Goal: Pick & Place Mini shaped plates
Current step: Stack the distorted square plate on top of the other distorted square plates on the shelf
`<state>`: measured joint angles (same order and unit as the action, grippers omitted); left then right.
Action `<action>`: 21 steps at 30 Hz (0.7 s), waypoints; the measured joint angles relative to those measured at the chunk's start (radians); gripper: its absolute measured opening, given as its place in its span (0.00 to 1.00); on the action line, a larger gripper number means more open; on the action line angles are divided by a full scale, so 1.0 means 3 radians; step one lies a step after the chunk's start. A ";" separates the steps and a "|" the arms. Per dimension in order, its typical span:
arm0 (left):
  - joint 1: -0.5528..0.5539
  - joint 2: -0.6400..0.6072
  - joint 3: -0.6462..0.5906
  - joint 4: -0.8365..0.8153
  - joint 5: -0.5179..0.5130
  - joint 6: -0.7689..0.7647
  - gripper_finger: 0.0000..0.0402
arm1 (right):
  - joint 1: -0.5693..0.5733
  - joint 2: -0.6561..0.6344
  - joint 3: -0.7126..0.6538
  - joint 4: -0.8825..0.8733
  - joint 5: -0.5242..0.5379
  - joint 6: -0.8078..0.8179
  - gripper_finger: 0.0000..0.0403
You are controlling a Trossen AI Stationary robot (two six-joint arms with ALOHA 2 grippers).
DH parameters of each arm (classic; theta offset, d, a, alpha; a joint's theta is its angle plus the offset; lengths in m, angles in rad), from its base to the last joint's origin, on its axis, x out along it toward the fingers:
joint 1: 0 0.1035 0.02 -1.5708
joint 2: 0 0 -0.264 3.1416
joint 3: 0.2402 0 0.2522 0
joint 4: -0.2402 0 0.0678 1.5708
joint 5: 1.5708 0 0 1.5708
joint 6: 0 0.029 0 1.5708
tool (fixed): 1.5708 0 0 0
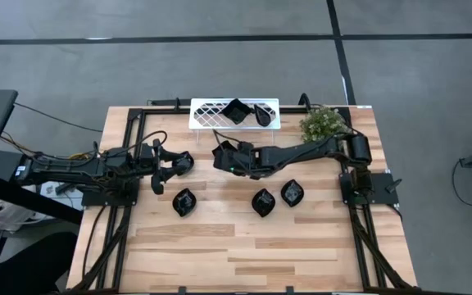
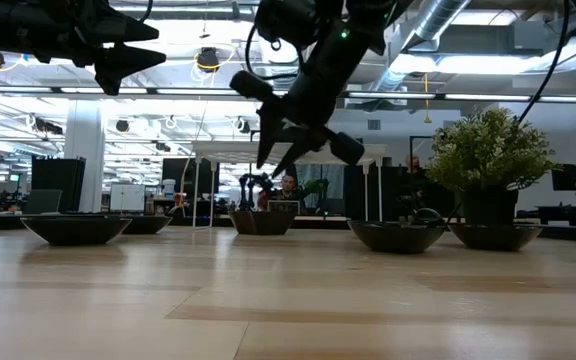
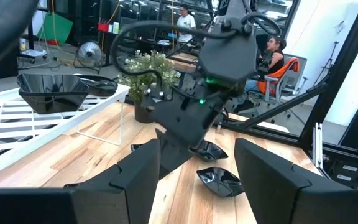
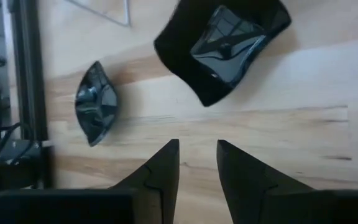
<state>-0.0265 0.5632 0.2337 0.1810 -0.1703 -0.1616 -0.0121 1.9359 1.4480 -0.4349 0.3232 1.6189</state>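
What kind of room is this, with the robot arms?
Probably a robotics lab in a big open office. A wooden table holds two dark arms and small black plates, a person sits at a desk behind, and bare ducts cross the ceiling.

A grey floor (image 1: 220, 74) crossed by dark lines is seen around the light wooden counter (image 1: 244, 246). Beyond it, an open hall is lit by ceiling light strips (image 2: 488, 97), with exposed ducts (image 2: 438, 20) overhead. A white pillar (image 2: 85, 150) and an orange chair (image 3: 289, 67) are visible.
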 joint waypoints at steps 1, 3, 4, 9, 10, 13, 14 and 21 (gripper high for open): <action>0.0000 0.0000 0.0000 0.0000 0.0000 0.0001 0.52 | 0.0010 0.0002 0.0000 -0.0006 0.0025 0.0053 0.26; 0.0000 0.0000 0.0000 0.0000 -0.0001 0.0000 0.52 | 0.0023 0.0001 0.0000 0.0004 0.0075 0.0204 0.26; 0.0000 0.0000 0.0000 0.0000 0.0000 0.0000 0.52 | 0.0032 0.0001 0.0000 0.0007 0.0078 0.0273 0.26; 0.0000 0.0000 0.0000 0.0000 0.0000 0.0000 0.52 | 0.0043 0.0001 0.0000 -0.0071 0.0116 0.0546 0.26; 0.0000 0.0000 0.0000 0.0000 0.0000 0.0000 0.52 | 0.0043 0.0001 0.0000 -0.0079 0.0154 0.0604 0.26; 0.0000 0.0000 0.0000 0.0001 0.0000 0.0000 0.52 | 0.0043 0.0001 0.0000 -0.0079 0.0224 0.0700 0.25; 0.0000 0.0000 0.0000 0.0001 0.0000 0.0000 0.52 | 0.0042 0.0001 0.0000 -0.0089 0.0229 0.0731 0.25; 0.0000 0.0000 0.0000 0.0008 0.0000 0.0000 0.52 | 0.0040 0.0238 0.0007 0.0209 0.0320 0.0886 0.25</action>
<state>-0.0265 0.5632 0.2337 0.1833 -0.1703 -0.1616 -0.0002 2.0074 1.4502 -0.3720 0.4191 1.8848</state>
